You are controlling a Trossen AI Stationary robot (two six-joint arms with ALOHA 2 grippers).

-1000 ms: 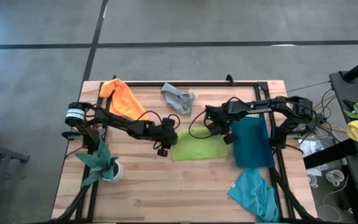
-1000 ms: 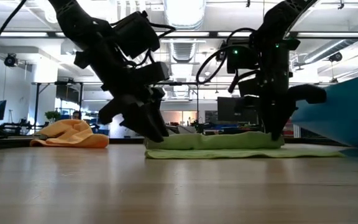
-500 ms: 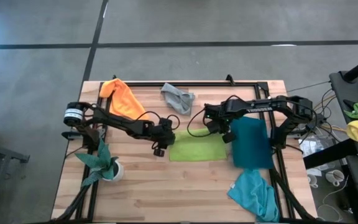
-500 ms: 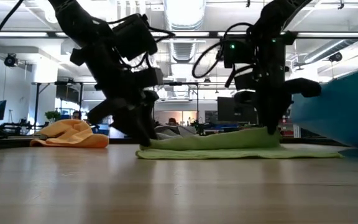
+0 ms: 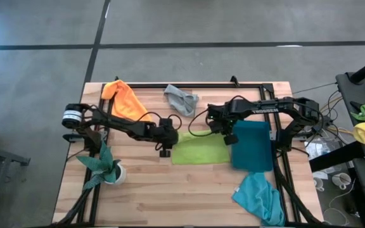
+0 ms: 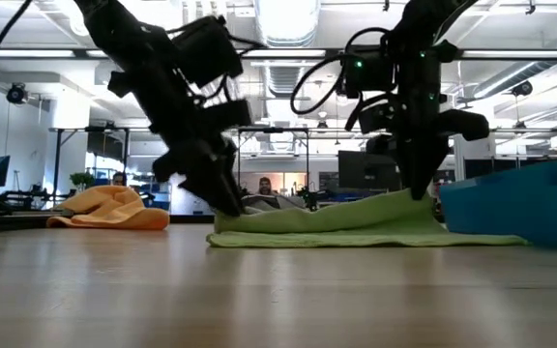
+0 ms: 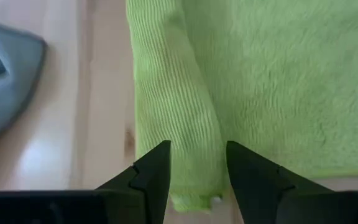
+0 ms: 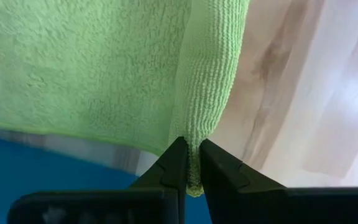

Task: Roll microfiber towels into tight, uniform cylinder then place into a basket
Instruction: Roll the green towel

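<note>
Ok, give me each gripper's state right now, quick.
Left gripper: fingers straddle the rolled edge of the lime green towel; a firm grip cannot be told.
Right gripper: shut on the lime green towel's other corner, lifting it.
</note>
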